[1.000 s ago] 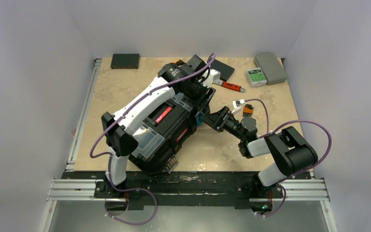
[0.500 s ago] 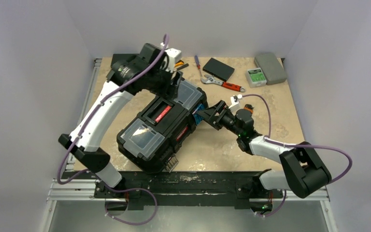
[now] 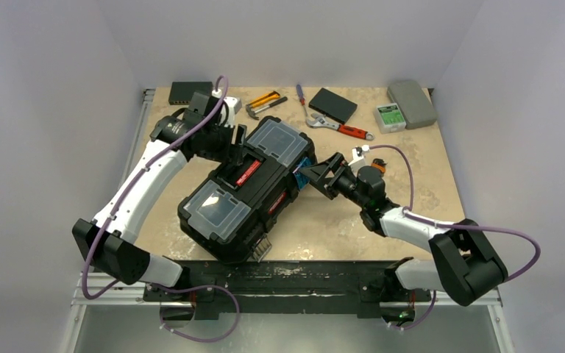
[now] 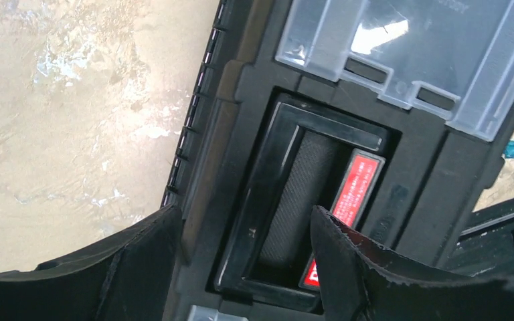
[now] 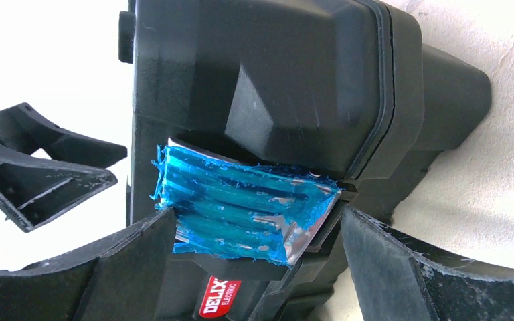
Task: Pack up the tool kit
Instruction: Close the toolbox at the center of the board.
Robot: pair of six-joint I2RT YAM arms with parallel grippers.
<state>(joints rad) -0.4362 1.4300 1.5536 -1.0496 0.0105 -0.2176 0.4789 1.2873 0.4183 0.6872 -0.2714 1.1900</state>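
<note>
Toolbox [image 3: 246, 187] sat skewed on the table [image 3: 427, 184], lid shut, both clear lid compartments closed.

You had the left fingers [image 4: 140, 261] spread apart over the toolbox's top handle [image 4: 301, 194], one over the recess and the other over the toolbox's back edge, nothing clamped.

Right fingers [image 5: 401, 267] were wide apart too, flanking the blue-taped latch [image 5: 241, 207] on the toolbox's right end. Couldn't tell if either one touched the tape.

Loose tools lay beyond the toolbox's far side: yellow-and-black tool [image 3: 265, 101], screwdriver [image 3: 301, 94], red-handled wrench [image 3: 342, 127]. None packed that I could see.

My read: you were at the opening step, not loading yet. Next move probably needed the right fingers to close on that latch and flip it while the left steadied the lid or handle, otherwise the toolbox would likely slide. Then lid up, then tools in.
</note>
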